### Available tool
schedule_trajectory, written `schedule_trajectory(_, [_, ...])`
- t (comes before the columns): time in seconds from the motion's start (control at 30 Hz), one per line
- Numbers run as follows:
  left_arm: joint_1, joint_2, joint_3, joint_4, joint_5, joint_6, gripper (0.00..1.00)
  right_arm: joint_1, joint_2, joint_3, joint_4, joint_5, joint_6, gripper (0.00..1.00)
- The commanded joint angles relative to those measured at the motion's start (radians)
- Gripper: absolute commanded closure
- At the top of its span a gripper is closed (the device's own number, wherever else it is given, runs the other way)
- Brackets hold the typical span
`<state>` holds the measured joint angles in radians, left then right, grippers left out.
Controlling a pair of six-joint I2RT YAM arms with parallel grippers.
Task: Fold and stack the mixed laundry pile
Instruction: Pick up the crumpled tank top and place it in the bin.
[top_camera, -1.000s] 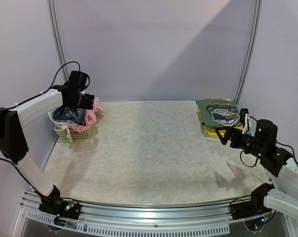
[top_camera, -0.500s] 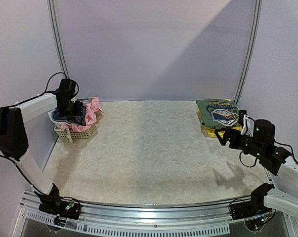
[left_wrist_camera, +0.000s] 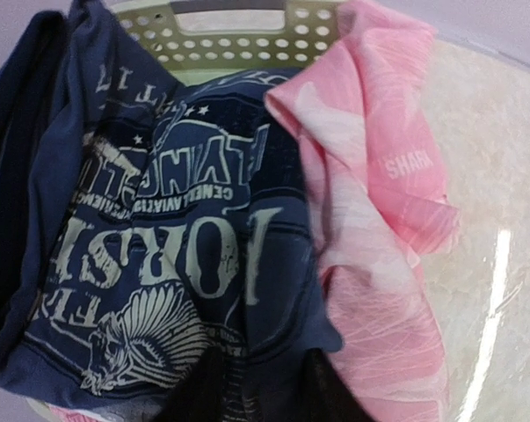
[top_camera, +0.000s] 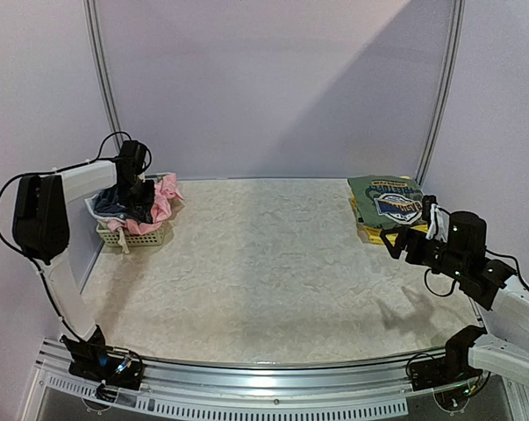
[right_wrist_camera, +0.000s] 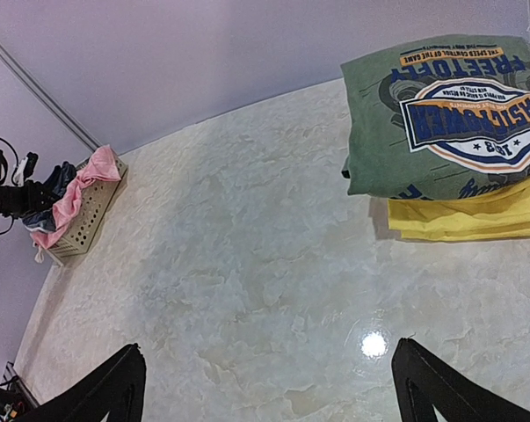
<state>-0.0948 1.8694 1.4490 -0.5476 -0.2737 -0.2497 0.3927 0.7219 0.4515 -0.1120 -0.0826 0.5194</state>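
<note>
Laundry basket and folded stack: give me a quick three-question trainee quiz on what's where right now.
1. True or false: the right claw stands open, holding nothing.
2. What lies directly under the folded green tee?
3. Which piece hangs over the rim of the basket? A pink, B white, C grey.
Key: 1 true. 2 a yellow garment. 3 A, the pink piece.

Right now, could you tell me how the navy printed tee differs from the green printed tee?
The navy tee lies crumpled in the basket beside a pink garment; the green tee is folded flat atop a yellow piece. Both carry printed graphics.
</note>
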Motion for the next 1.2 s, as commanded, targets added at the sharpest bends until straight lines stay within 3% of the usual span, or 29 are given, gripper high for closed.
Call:
schedule_trajectory(0.0, [0.010,0.033,0.028,-0.011,0.031,-0.008,0.90,0.005,-0.001,0.031,-0.017,0.010,-0.001,0.01])
schedule_trajectory(0.03, [0.011,0.035,0.027,-0.011,0.036,-0.008,0.99,0.005,-0.003,0.034,-0.018,0.006,0.007,0.01])
schedule_trajectory(0.07, [0.010,0.032,0.023,-0.011,0.035,-0.009,1.00,0.006,-0.004,0.033,-0.014,0.001,0.014,0.01])
schedule_trajectory(0.2, [0.011,-0.010,-0.001,0.003,0.011,-0.015,1.00,0.006,-0.013,0.034,0.060,-0.072,0.111,0.01])
schedule_trajectory(0.33, [0.008,-0.050,-0.006,-0.004,0.002,-0.023,1.00,0.005,-0.029,0.043,0.097,-0.096,0.342,0.01])
schedule_trajectory(0.63, [-0.024,-0.116,0.069,-0.088,-0.061,-0.025,1.00,0.006,-0.217,0.002,0.174,-0.144,0.639,0.01])
schedule_trajectory(0.9, [-0.061,-0.165,0.197,-0.189,-0.099,-0.020,1.00,0.005,-0.366,-0.007,0.152,-0.129,0.699,0.01])
schedule_trajectory(1.17, [-0.145,-0.178,0.377,-0.290,-0.157,0.009,1.00,0.006,-0.371,-0.001,0.116,-0.098,0.692,0.01])
